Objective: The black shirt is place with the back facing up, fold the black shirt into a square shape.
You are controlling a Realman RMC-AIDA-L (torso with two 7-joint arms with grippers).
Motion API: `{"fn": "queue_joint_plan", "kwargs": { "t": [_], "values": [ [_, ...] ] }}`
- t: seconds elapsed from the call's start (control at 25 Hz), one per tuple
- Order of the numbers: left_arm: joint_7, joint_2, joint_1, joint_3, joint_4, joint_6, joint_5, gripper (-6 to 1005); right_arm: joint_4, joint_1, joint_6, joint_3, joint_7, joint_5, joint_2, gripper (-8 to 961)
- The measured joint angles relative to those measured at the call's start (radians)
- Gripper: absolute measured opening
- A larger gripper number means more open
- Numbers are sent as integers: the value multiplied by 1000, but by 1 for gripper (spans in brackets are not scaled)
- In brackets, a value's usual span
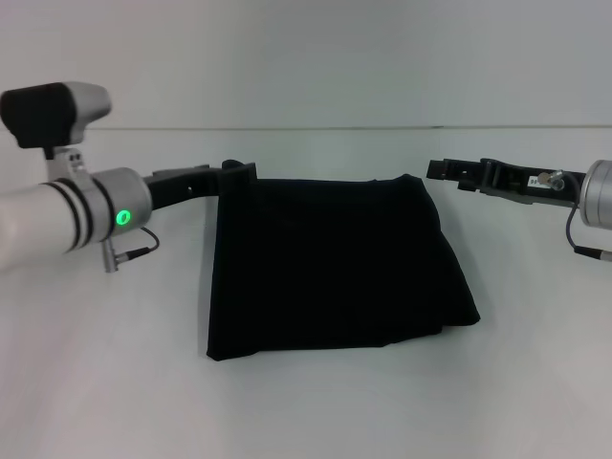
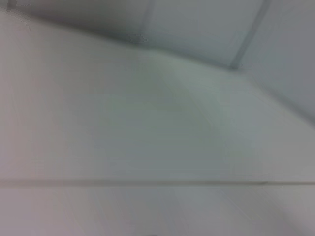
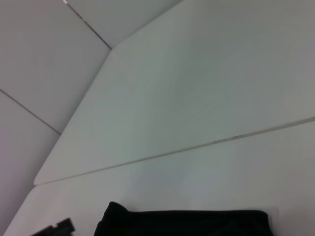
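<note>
Only head view shows whole black shirt (image 1: pixel 330 263).

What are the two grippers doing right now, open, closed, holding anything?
Left gripper: at the black shirt's far left corner; grip cannot be told.
Right gripper: beside the shirt's far right corner, apart from it, holding nothing; open or closed cannot be told.

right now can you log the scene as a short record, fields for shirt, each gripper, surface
shirt: the black shirt lies folded into a roughly rectangular bundle, right side slanting outward
left gripper: left gripper at the shirt's far left corner, touching or very near it; grip unclear
right gripper: right gripper just off the far right corner, apart from the fabric
surface: white table
fold state: not yet a neat square
</note>
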Motion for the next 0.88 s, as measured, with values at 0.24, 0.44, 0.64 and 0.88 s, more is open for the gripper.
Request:
{"fn": "queue_joint_plan", "kwargs": {
  "t": [0.24, 0.44, 0.64, 0.88],
  "values": [
    [-93, -7, -58, 53, -82, -159, 44, 823, -1, -1, -6, 0, -6, -2, -7, 745],
    [-88, -28, -65, 53, -85, -225, 39, 822, -2, -1, -7, -10, -7, -3, -7, 746],
    [-92, -31, -76, 52, -87, -230, 35, 821, -2, -5, -8, -11, -7, -4, -4, 746],
    [-93, -35, -95, 49, -93, -255, 33, 820, -3, -9, -9, -11, -12, -4, 1, 745]
  ]
}}
